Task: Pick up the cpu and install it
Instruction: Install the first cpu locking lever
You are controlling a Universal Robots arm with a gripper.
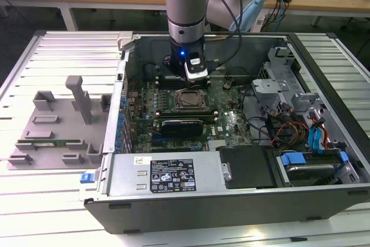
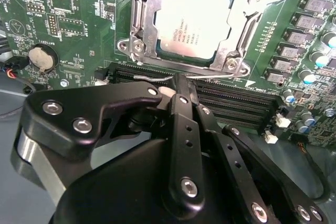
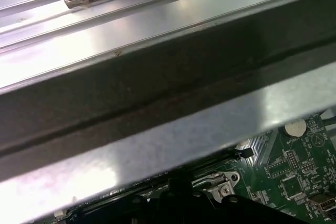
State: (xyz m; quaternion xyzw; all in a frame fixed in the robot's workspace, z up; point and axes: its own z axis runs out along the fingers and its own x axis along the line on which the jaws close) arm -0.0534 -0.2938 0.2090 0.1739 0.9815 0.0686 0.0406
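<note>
While the arm (image 1: 185, 4) hangs inside the open case (image 1: 173, 201) in the exterior view, the cpu (image 1: 189, 99) already lies in its socket at the middle of the board. The grey tray (image 1: 52, 125) sits right beside the case on the counter (image 1: 58, 212), toward the exterior view's left. By my reading the pick-up is done and the work stands at the install step, in its securing part.

In the second wrist view, the cpu (image 2: 191, 22) sits flat and square inside the metal frame (image 2: 142, 24). Its top is silvery-white and carries fine print (not read here), and a thin dark rim shows on 2 sides. The gripper (image 2: 178, 81) is just beside the frame, its fingers drawn together with no gap showing and no chip between them. Their tip meets the thin wire lever (image 2: 152, 77), which lies between the frame and the memory slots (image 2: 231, 100). I cannot tell whether the tip pinches that wire or only touches it. Locking calls for a steady, well-aimed push on so slender a wire, I judge.

In the first wrist view, the case's metal edge (image 3: 157, 129) crosses close by, with a corner of the board (image 3: 294, 182) and 1 coin cell (image 3: 295, 127) beyond.
</note>
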